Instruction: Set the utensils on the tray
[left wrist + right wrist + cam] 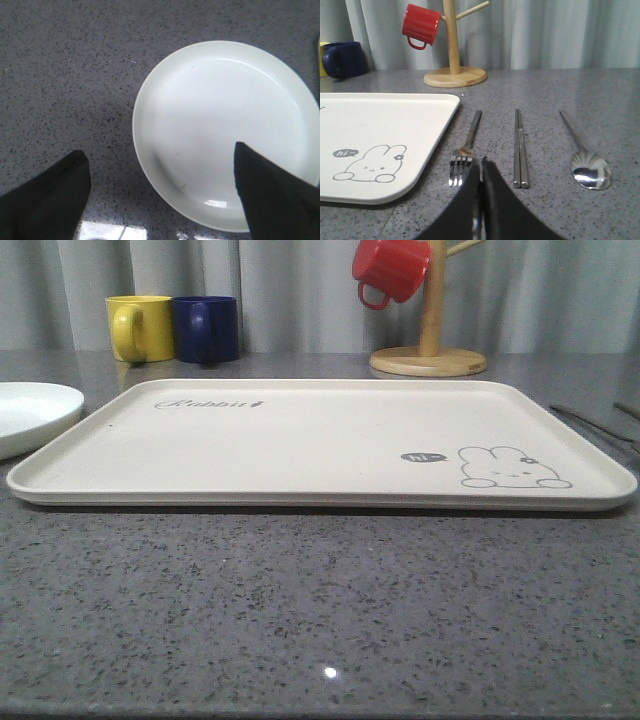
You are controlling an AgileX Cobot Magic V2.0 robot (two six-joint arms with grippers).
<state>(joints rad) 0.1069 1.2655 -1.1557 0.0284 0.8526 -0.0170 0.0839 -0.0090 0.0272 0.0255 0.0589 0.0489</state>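
Tray (300,440) lies empty on the grey surface (320,620). Plate (225,130) rests just left of it, below the left gripper (160,195), fingers spread wide. Fork (465,150), chopsticks (520,150) and spoon (585,160) lie right of the tray, ahead of the right gripper (481,170), fingers pressed together.

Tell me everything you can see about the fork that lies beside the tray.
The fork is slim, of shiny silver metal, with a long narrow handle and short tines that reflect light. It lies flat on the grey speckled table, tines toward the right wrist camera, handle pointing toward the wooden mug tree. It rests between the cream tray and the chopsticks, touching neither. The right gripper, closed, is just in front of its tines; whether they touch is unclear.
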